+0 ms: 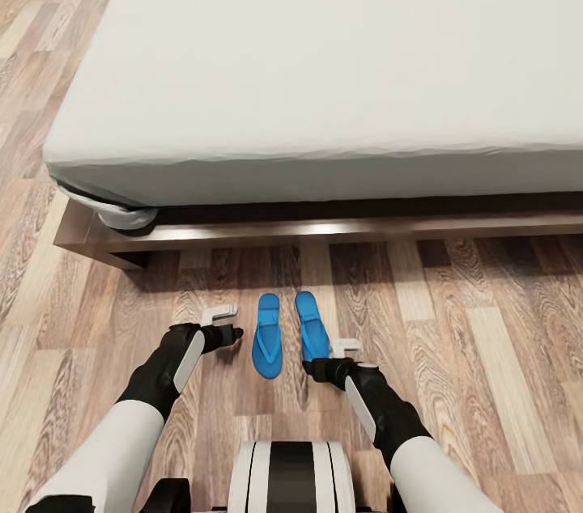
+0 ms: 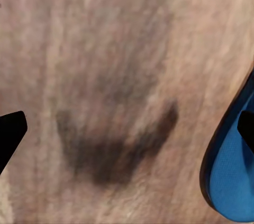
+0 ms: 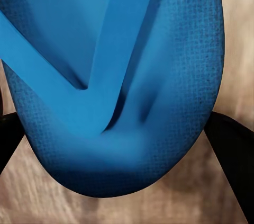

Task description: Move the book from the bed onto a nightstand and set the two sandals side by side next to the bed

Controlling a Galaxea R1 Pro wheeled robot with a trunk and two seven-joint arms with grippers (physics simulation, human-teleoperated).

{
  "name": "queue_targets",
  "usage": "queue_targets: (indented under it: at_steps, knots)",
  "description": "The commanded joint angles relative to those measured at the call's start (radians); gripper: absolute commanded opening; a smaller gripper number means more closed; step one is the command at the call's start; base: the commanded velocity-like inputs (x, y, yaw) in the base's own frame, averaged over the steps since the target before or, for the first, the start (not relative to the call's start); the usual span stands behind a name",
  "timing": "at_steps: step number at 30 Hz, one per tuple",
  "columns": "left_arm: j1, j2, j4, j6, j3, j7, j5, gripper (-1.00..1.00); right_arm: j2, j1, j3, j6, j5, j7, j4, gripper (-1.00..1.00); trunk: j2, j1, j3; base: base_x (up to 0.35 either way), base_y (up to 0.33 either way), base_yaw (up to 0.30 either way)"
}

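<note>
Blue foam-like rubber is what the two sandals appear to be made of, so they are judged light, bendy and a little grippy rather than slippery or fragile. The right sandal (image 3: 121, 86) is seen between the fingers of the right gripper (image 1: 338, 353), whose jaws stand wide on either side of its rounded end; whether they press it cannot be told. A hold across that end, or on the strap, would be expected to suit best, since the flat sole would flex if pinched by one edge. The left sandal (image 1: 267, 335) lies just beside the right one, roughly parallel, with a narrow strip of wooden floor (image 1: 486, 351) between them. The left gripper (image 1: 223, 323) is held open and empty just outside the left sandal, above bare boards. Beyond both jaws runs the bed (image 1: 324, 76), its dark frame edge close ahead; open floor lies on either side.
</note>
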Motion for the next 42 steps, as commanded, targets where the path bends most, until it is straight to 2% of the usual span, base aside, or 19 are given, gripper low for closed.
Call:
queue_targets:
  at_steps: [1, 13, 20, 26, 29, 42]
  knots:
    - [0.000, 0.000, -0.001, 0.005, 0.001, 0.004, 0.009, 1.00, 0.000, 0.000, 0.000, 0.005, -0.006, 0.000, -0.002, -1.00, 0.000, 0.000, -0.001, 0.074, 0.054, 0.000]
    - [0.000, -0.001, -0.002, 0.005, 0.002, 0.004, 0.009, 1.00, 0.000, 0.000, 0.000, 0.007, -0.005, 0.000, -0.003, -1.00, 0.000, 0.000, -0.001, 0.033, 0.017, 0.000]
    - [0.000, -0.001, -0.002, 0.006, 0.003, 0.004, 0.009, 1.00, 0.000, 0.000, 0.000, 0.007, -0.005, 0.000, -0.003, -1.00, -0.002, 0.003, -0.028, 0.000, 0.000, 0.000]
    - [0.000, -0.001, -0.003, 0.006, 0.003, 0.004, 0.009, 1.00, 0.000, 0.000, 0.000, 0.007, -0.005, 0.000, -0.003, -1.00, -0.002, 0.003, -0.028, 0.000, 0.000, 0.000]
    - [0.000, -0.001, -0.002, 0.006, 0.003, 0.004, 0.009, 1.00, 0.000, 0.000, 0.000, 0.007, -0.005, 0.000, -0.003, -1.00, -0.003, 0.004, -0.039, 0.000, 0.000, 0.000]
    - [0.000, -0.001, -0.003, 0.006, 0.003, 0.004, 0.009, 1.00, 0.000, 0.000, 0.000, 0.007, -0.005, 0.000, -0.006, -1.00, -0.003, 0.004, -0.039, 0.000, 0.000, 0.000]
